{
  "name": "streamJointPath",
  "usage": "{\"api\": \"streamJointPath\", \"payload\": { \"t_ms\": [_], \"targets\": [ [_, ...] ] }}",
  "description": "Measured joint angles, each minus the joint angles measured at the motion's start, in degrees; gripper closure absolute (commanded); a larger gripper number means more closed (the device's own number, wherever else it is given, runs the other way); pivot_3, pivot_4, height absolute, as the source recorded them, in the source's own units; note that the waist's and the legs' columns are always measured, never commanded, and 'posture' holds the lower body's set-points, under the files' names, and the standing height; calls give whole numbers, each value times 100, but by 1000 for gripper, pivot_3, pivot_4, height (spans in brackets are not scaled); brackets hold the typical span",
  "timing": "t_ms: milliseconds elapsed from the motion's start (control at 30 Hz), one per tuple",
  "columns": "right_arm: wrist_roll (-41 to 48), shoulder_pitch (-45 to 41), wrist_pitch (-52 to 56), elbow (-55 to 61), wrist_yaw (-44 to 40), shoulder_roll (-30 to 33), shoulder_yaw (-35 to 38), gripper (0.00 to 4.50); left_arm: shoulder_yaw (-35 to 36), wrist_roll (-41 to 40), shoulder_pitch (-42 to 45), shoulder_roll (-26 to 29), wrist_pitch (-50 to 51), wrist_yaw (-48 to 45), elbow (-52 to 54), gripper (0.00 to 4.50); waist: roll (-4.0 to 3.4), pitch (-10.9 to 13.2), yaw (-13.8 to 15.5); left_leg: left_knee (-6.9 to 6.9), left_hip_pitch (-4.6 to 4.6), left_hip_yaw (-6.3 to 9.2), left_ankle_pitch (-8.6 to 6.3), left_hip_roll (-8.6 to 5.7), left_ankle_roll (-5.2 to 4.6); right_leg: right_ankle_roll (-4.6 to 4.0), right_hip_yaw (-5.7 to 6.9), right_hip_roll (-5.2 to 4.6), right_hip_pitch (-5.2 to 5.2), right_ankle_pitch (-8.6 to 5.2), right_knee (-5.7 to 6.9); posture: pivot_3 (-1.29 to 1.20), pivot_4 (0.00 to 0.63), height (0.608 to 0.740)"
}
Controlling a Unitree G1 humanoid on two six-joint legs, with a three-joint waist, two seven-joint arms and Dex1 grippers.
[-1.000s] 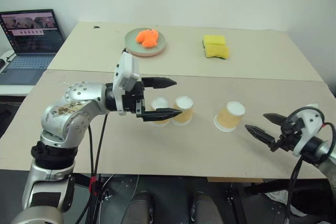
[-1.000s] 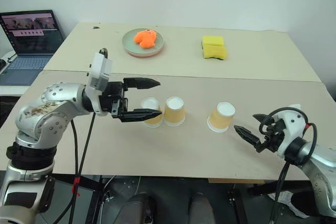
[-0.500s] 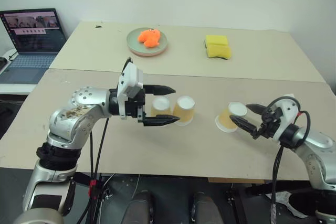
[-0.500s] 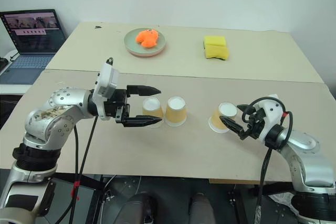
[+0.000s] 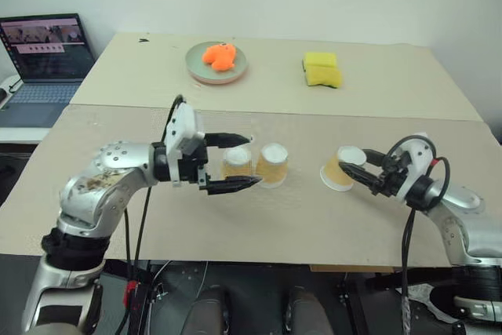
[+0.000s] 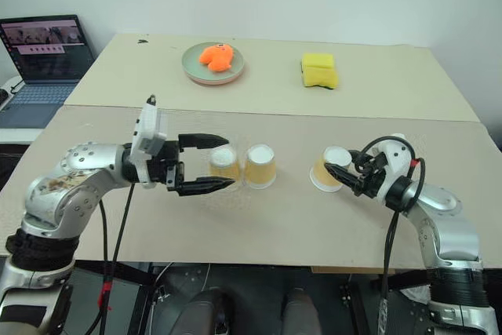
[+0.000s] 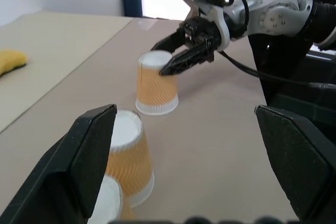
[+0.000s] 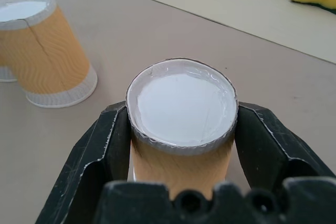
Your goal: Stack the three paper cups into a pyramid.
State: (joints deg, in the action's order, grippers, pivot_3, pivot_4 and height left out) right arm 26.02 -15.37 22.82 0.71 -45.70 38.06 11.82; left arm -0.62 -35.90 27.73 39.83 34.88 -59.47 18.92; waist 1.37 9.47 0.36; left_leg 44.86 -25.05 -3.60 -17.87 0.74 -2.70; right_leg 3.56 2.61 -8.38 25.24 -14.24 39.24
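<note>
Right gripper pinches the lone right-hand cup near its top, needing a gentle, upright lift onto the left pair while the left gripper waits spread wide

Three paper cups pale orange-tan with faint wavy pattern and white rims and bases, black gripper fingers, yellow sponge blocks, green plate, orange toy, beige table

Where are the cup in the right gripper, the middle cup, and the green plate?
gripped cup (image 8: 181,103), right wrist view, white base.
middle cup (image 5: 273,167), left eye view, tan side.
green plate (image 5: 194,63), left eye view, left rim.
</note>
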Motion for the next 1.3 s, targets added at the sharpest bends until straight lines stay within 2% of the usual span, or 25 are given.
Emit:
{"api": "streamJointPath", "payload": {
  "t_ms": [100,167,333,467,733,1300],
  "targets": [
    [0,-174,9,-46,1,-30,-15,1898,180,16,-237,133,-4,30,-2,0,-3,2,-1,0,0,0,0,-1,0,0,-1,-1,2,0,3,0,150,673],
    [10,-578,48,-67,-20,-92,-60,1898,403,1,-410,225,-2,72,-18,0,-6,4,-28,0,0,-1,0,0,0,-1,-3,0,5,1,4,0,150,673],
    [376,-2317,311,-125,-297,-224,-261,1898,830,-20,-638,340,14,227,-143,0,-19,13,-110,-7,-5,0,2,1,4,-3,-2,1,22,0,14,0,150,673],
    [914,-3519,798,-199,-946,-316,-500,1898,885,-19,-755,335,10,326,-141,0,-19,12,-92,-10,-13,1,5,1,9,-5,4,0,24,-2,10,0,150,673],
    [1063,-3711,1220,-294,-1968,-588,-1402,1898,972,-53,-1039,189,10,638,146,0,-18,13,-65,-6,-23,0,4,-3,8,-3,6,-6,29,0,8,0,150,673],
    [432,-3884,706,-1197,-2586,-968,-1770,1898,1066,-245,-1083,109,13,945,293,0,-18,13,-105,-7,-29,-7,8,-3,14,-3,1,-6,47,0,18,0,150,673]
  ]
}}
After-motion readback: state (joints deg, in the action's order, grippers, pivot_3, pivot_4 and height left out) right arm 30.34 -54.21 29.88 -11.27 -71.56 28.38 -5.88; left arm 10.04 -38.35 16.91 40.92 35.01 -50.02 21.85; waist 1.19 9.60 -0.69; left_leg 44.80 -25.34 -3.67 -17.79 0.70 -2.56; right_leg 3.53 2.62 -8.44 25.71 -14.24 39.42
